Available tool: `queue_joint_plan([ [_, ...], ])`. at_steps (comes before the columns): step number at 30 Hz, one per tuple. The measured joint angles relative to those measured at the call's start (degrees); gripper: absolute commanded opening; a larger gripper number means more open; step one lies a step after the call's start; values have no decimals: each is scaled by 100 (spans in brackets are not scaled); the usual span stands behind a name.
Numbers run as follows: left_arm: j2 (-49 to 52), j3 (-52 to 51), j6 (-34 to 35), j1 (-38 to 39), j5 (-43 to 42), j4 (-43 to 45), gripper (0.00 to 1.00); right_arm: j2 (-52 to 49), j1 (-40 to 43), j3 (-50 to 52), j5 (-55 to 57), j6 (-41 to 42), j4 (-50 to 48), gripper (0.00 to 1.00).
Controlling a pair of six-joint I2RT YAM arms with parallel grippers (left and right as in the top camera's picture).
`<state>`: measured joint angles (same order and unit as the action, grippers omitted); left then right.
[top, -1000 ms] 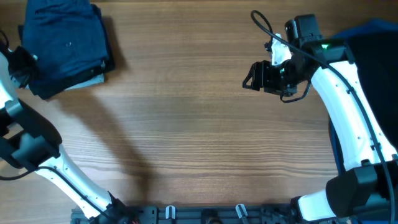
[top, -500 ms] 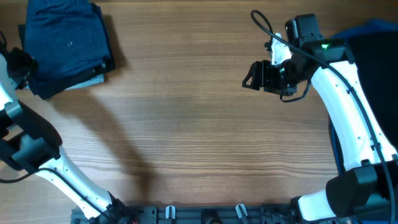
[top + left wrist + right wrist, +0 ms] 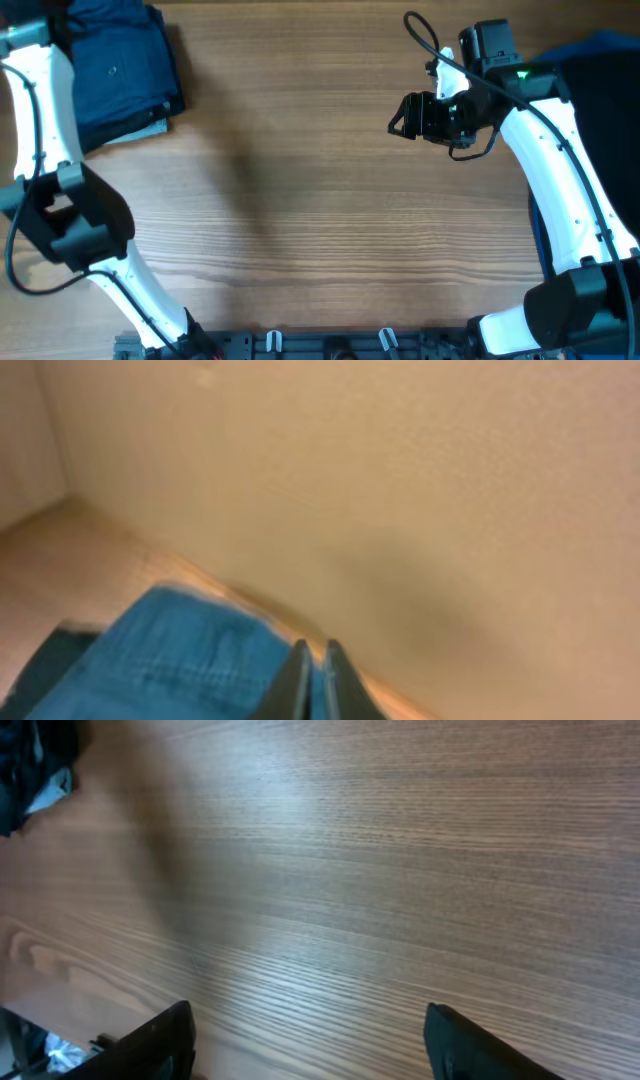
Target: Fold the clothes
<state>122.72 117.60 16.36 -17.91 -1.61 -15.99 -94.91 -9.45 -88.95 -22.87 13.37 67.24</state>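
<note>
A folded stack of navy clothes (image 3: 120, 70) lies at the table's far left corner, with a light blue edge showing at its bottom. It also shows in the right wrist view (image 3: 30, 760). In the blurred left wrist view, my left gripper (image 3: 313, 655) is shut, its tips above blue fabric (image 3: 170, 660) with a wall behind. In the overhead view the left wrist is at the top left corner, by the stack's far edge. My right gripper (image 3: 405, 115) is open and empty above bare wood at the right; its fingers frame the table (image 3: 310, 1040).
A pile of dark and bright blue clothes (image 3: 600, 80) lies at the right edge behind the right arm. The wooden table (image 3: 300, 200) stretches between the two arms. A cable (image 3: 420, 35) loops above the right wrist.
The left arm has swung from the left edge up to the far left corner over the stack. The right gripper has shifted only slightly.
</note>
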Motion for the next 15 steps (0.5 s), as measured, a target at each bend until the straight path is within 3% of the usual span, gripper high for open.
queue_joint_plan([
  [7,1447,0,-114,-133,186,1174,4,0,0,0,68,2,133,75],
  [11,2190,0,-129,-350,260,1266,4,0,0,0,87,66,170,75],
  [15,2304,4,-201,-498,170,1169,4,0,0,0,90,92,262,75],
])
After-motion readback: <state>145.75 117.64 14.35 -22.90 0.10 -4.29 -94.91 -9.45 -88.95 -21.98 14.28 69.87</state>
